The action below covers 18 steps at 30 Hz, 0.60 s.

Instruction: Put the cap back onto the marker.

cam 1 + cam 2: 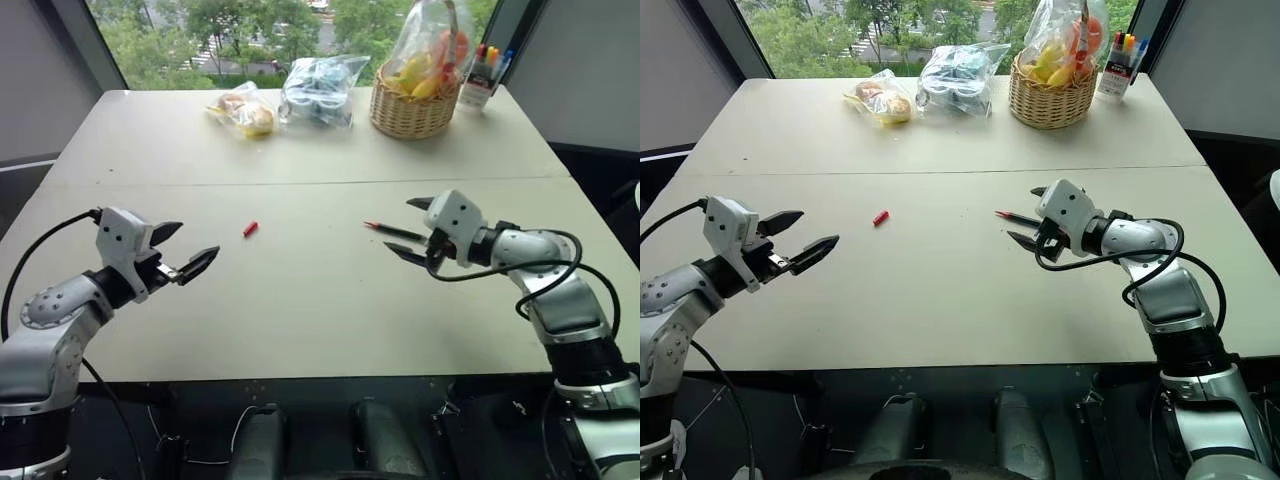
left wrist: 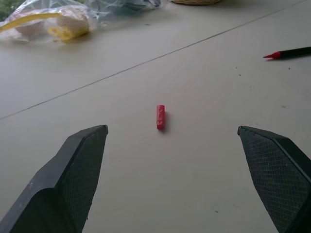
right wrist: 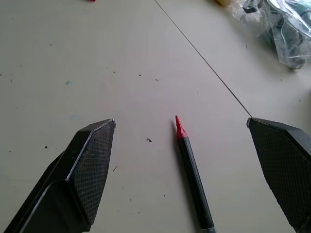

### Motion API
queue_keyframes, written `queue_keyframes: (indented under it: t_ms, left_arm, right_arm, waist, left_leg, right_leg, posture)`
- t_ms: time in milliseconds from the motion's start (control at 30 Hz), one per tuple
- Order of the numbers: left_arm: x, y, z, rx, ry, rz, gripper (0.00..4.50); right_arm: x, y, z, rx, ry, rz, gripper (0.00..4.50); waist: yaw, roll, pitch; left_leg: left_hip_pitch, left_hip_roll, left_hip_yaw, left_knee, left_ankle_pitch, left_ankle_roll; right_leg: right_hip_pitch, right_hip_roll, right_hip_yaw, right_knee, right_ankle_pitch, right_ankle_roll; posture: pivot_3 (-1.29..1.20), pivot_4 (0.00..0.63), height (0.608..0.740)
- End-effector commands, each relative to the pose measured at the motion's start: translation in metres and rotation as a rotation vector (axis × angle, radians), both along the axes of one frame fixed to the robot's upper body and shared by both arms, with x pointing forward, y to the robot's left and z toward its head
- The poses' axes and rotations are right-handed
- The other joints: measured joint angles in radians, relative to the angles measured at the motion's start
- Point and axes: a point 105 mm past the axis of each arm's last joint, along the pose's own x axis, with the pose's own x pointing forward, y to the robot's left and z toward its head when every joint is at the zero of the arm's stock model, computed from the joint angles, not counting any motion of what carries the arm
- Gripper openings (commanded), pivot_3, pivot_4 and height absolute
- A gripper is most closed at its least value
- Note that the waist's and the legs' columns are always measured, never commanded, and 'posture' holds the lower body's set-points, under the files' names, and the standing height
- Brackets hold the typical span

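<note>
Both my hands hang open, left facing the cap, right over the marker; either small thing could roll away on the tabletop when nudged.

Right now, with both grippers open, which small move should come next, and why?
Probably lower the right gripper and close it on the thin black marker with the red tip, which lies uncapped between its open fingers. The left gripper is also open, and the tiny red plastic cap lies on the table ahead of it.
</note>
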Motion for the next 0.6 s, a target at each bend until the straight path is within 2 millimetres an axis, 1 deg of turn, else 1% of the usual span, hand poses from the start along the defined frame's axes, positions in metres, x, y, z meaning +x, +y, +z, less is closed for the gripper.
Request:
queue_keyframes:
  t_ms: [33, 600]
  left_arm:
    - [-0.0015, -0.003, 0.0074, 0.027, -0.039, -0.008, 4.47]
    - [-0.0034, -0.0003, 0.0035, 0.01, -0.032, 0.034, 4.47]
  right_arm:
    - [-0.002, 0.0019, 0.017, 0.017, -0.062, 0.009, 4.47]
    - [-0.0009, 0.0097, 0.014, 0.027, -0.049, 0.03, 4.47]
  waist:
    - [0.0, 0.0, 0.0]
    - [0.0, 0.0, 0.0]
  left_leg:
    - [0.0, 0.0, 0.0, 0.0, 0.0, 0.0]
    - [0.0, 0.0, 0.0, 0.0, 0.0, 0.0]
  right_leg:
    - [0.0, 0.0, 0.0, 0.0, 0.0, 0.0]
    - [0.0, 0.0, 0.0, 0.0, 0.0, 0.0]
  posture:
    - [0.0, 0.15, 0.74]
    - [0.0, 0.15, 0.74]
